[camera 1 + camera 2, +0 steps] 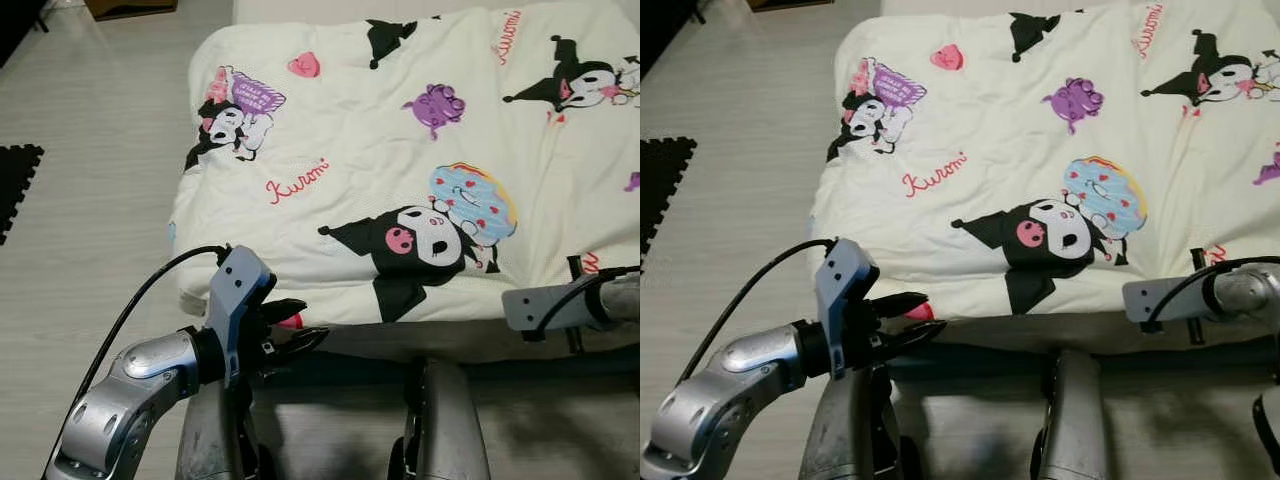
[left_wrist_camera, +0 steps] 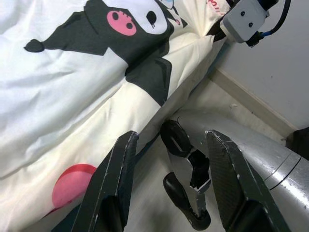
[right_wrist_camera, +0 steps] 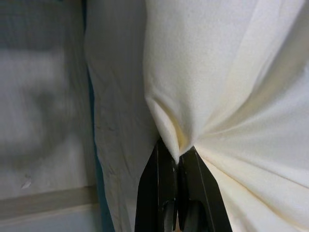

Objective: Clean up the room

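Pale wood-look flooring (image 1: 90, 230) is running along the left side of a bed, and the robot is standing at the bed's near edge. A cream blanket (image 1: 400, 170) printed with cartoon characters is lying spread over the mattress, reaching the near left corner and hanging a little over the near edge, with soft wrinkles showing across its middle and right side.

The right gripper (image 3: 179, 159) is pinching a fold of the blanket's near edge toward the bed's right side, its black fingers pressed together with cloth bunched between them. The left gripper (image 1: 295, 335) is hovering just beside the near left corner with its fingers (image 2: 113, 188) spread apart and nothing between them; the hem with a pink print is lying right in front of them.

Judging from this, the bed-making part of tidying the room is looking well advanced: the cover is mostly flat. What is left seems to be catching the left corner and pulling the near edge straight and smooth.
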You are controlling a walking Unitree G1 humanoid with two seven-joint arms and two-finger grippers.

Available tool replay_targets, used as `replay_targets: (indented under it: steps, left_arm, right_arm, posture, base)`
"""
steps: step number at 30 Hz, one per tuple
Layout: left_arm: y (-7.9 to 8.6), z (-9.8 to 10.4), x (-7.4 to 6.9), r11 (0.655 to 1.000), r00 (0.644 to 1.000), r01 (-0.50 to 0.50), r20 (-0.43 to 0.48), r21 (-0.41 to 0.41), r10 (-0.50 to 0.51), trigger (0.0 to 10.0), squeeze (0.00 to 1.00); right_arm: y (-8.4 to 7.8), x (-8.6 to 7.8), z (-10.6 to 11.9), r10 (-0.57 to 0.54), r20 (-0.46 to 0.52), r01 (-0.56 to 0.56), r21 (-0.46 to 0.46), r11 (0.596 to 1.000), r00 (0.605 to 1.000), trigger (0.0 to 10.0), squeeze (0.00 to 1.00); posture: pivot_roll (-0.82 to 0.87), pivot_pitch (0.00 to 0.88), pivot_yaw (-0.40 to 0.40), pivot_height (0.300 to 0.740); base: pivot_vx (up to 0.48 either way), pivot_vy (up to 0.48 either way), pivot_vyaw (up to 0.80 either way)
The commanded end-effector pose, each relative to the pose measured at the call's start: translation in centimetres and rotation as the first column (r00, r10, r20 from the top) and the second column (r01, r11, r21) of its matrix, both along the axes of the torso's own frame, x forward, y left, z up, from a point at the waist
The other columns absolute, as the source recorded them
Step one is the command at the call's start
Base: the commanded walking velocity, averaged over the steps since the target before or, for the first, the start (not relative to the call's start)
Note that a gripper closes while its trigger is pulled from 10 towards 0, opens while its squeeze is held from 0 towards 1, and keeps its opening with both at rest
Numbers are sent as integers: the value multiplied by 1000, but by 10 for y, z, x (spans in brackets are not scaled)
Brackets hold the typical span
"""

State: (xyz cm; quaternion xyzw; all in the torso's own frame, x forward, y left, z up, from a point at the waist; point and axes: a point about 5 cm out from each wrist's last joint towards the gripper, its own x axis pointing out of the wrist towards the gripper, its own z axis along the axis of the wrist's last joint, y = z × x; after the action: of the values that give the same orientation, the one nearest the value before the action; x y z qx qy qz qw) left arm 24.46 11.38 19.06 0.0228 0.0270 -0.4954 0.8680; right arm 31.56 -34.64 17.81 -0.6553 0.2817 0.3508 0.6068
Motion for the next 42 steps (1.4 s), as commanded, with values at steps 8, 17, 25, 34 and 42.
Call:
replay_targets:
  steps: [8, 17, 25, 34, 42]
  left_arm:
    - [0, -1, -6, 999, 999, 35, -3, 20, -35, 10000, 0]
    - [0, -2, -5, 1000, 1000, 16, 4, 26, -16, 10000, 0]
    - [1, -1, -3, 1000, 1000, 5, 13, 26, -5, 10000, 0]
    - [0, -1, -5, 999, 1000, 26, 7, 29, -26, 10000, 0]
    - [-1, -1, -6, 999, 999, 36, 7, 30, -36, 10000, 0]
  right_arm:
    - [-27, -45, -37, -79, -353, 51, -89, 995, 932, 0, 0]
    - [-28, -43, -28, -131, -337, 143, 12, 990, 932, 0, 0]
    - [-18, -28, -18, -147, -215, 192, 207, 959, 965, 0, 0]
    - [-30, -51, -20, -105, -398, 157, 101, 982, 911, 0, 0]
    - [-39, -61, -21, -133, -473, 177, 51, 983, 871, 0, 0]
  posture:
    - [46, 387, 64, 506]
    - [45, 387, 64, 506]
    - [48, 389, 66, 506]
    - [46, 390, 69, 506]
    - [48, 390, 69, 506]
  base:
    - [0, 0, 0]
    - [0, 0, 0]
    - [0, 0, 0]
    - [0, 0, 0]
    - [0, 0, 0]
